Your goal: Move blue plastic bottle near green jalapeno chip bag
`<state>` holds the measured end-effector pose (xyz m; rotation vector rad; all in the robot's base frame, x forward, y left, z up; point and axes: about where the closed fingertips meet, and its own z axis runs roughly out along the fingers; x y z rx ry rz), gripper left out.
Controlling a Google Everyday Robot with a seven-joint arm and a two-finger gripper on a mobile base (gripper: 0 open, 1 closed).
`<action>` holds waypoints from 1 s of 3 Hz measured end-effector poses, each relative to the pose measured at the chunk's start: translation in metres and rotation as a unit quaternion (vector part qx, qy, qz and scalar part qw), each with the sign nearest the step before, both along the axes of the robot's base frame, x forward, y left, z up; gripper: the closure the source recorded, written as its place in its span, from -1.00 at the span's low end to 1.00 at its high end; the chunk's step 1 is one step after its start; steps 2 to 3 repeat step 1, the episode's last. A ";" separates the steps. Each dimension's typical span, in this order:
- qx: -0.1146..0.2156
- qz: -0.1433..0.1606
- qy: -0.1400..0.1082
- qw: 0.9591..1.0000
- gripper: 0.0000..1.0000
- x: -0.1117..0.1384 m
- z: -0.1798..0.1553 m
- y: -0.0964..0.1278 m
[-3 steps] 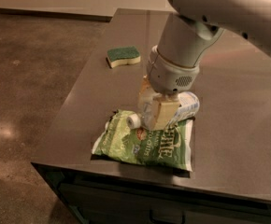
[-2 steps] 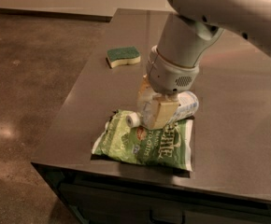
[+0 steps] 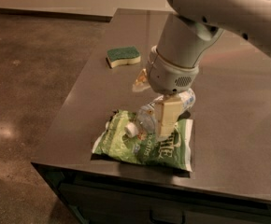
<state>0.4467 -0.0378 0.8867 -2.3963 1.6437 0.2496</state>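
1. The blue plastic bottle (image 3: 147, 119) is seen lying on its side close to the front edge of the counter (image 3: 238, 125), toward the front-left corner. Its white cap is pointed at the left edge.
2. The cap end is laid over the upper part of the green jalapeno chip bag (image 3: 140, 146), which is spread flat just inside the front edge. Bottle and bag are thus overlapped, not merely near.
3. The placing is judged to be as good as done. Only lifting clear is judged to be left.
4. The gripper (image 3: 167, 120) is set across the middle of the bottle, low over the bag's back edge. It is loosened, not clamped on the bottle.
5. The arm (image 3: 182, 55) is brought in from the back-right and turned steeply downward, so that the wrist is held almost straight above the bottle.
6. A green sponge (image 3: 124, 56) is left by the left edge, farther back and well apart from the bag.
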 end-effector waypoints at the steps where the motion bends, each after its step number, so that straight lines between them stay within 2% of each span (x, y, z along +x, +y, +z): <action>1: 0.000 0.000 0.000 1.000 -1.00 0.000 0.000 0.000; 3: 0.000 0.000 0.000 1.000 -1.00 0.000 0.000 0.000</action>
